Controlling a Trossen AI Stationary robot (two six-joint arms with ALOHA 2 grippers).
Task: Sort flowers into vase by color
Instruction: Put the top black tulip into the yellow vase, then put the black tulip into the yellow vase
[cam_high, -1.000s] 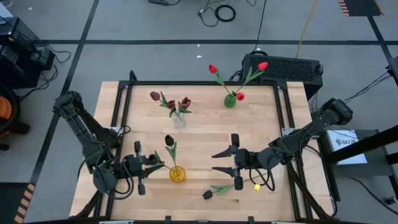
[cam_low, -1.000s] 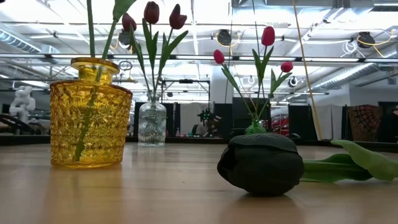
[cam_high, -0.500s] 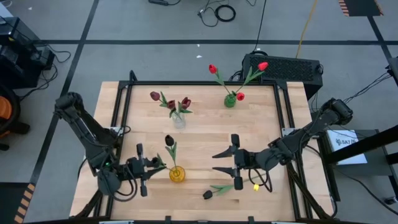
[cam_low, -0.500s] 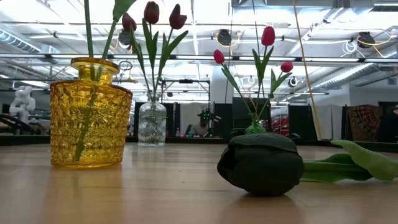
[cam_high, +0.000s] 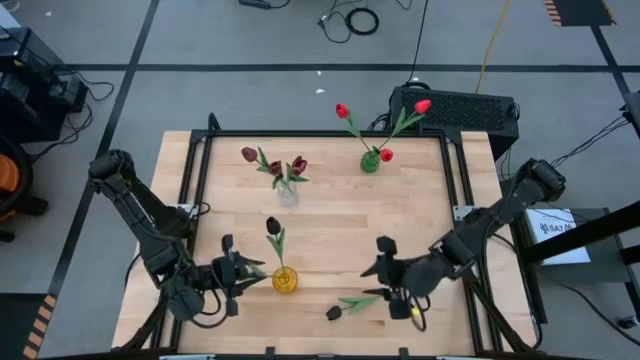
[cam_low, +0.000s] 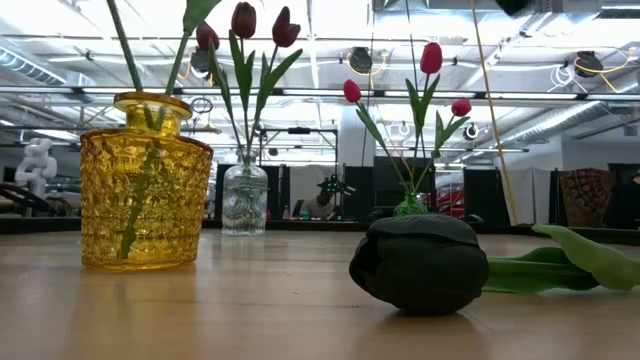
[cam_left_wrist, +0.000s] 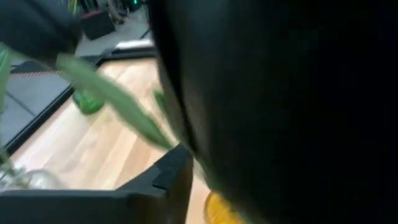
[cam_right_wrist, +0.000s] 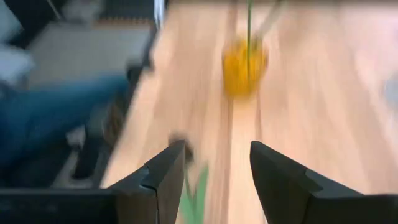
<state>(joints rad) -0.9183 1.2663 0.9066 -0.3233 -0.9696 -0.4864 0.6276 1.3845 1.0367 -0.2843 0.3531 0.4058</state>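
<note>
Right gripper (cam_high: 386, 283), lower centre-right of high view, fingers spread, holding nothing, just right of the near-black tulip (cam_high: 334, 312) lying flat on the table (cam_high: 330, 225). Left gripper (cam_high: 236, 278), lower left, beside the yellow vase (cam_high: 285, 280) holding one dark tulip (cam_high: 271, 227); its grip cannot be told.

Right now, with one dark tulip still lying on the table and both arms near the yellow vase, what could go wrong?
1. The right gripper, open, hovers above the fallen dark tulip; it might pinch the soft head or a leaf instead of the thin stem.
2. The left gripper sits close beside the yellow vase; a careless withdrawal could nudge it or drag out the tulip leaning inside.
</note>
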